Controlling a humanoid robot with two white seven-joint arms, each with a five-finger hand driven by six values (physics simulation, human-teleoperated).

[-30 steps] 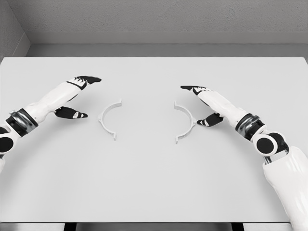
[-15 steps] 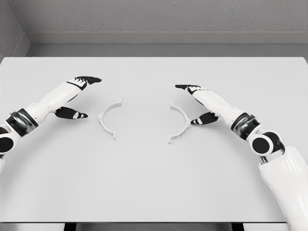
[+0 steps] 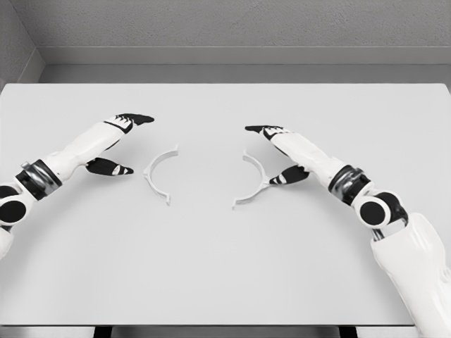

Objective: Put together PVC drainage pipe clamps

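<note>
Two white half-ring clamp pieces lie on the white table [image 3: 225, 274]. The left clamp half [image 3: 147, 173] curves with its hollow side facing right. The right clamp half [image 3: 263, 176] has its hollow side facing left. A gap of about a hand's width separates them. My left hand [image 3: 139, 144] hovers open just left of the left half, without touching it. My right hand [image 3: 259, 155] is open around the right half from the right, its thumb against the piece's outer back and its fingers stretched above the top end.
A grey back wall [image 3: 225, 28] rises behind the table's far edge. The table's near edge runs along the bottom of the picture. Nothing else lies on the table.
My right hand has slid left and pushed the right clamp half toward the left one, turning it slightly. My left hand has crept a little to the right; the left half has not moved.
</note>
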